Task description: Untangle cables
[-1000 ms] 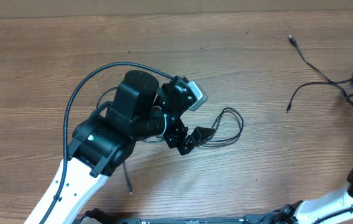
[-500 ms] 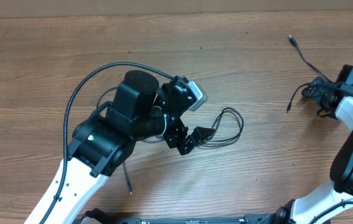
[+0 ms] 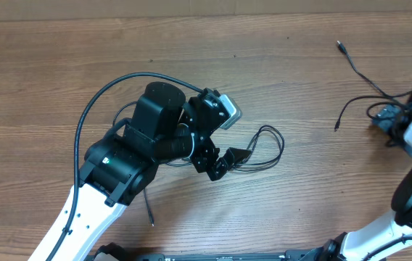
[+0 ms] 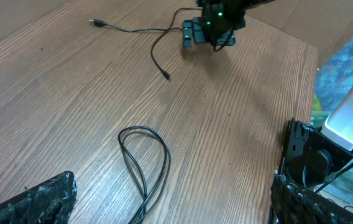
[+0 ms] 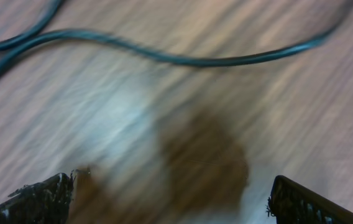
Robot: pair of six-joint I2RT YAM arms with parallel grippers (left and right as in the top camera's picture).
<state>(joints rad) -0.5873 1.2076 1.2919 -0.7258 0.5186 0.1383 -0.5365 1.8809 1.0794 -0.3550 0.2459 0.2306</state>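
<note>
One black cable (image 3: 270,147) lies in a long doubled loop on the wooden bench (image 3: 39,80). It sits just ahead of the left jaws, which stand wide open and hold nothing. In the left wrist view the loop (image 4: 144,163) trails back between them. A second cable (image 3: 357,71) sprawls near the bench's far right side, one plug end (image 3: 340,46) lying free. It passes close by the right jaws, which are spread wide, empty and low over the wood. A blurred strand (image 5: 164,57) runs just ahead of them.
</note>
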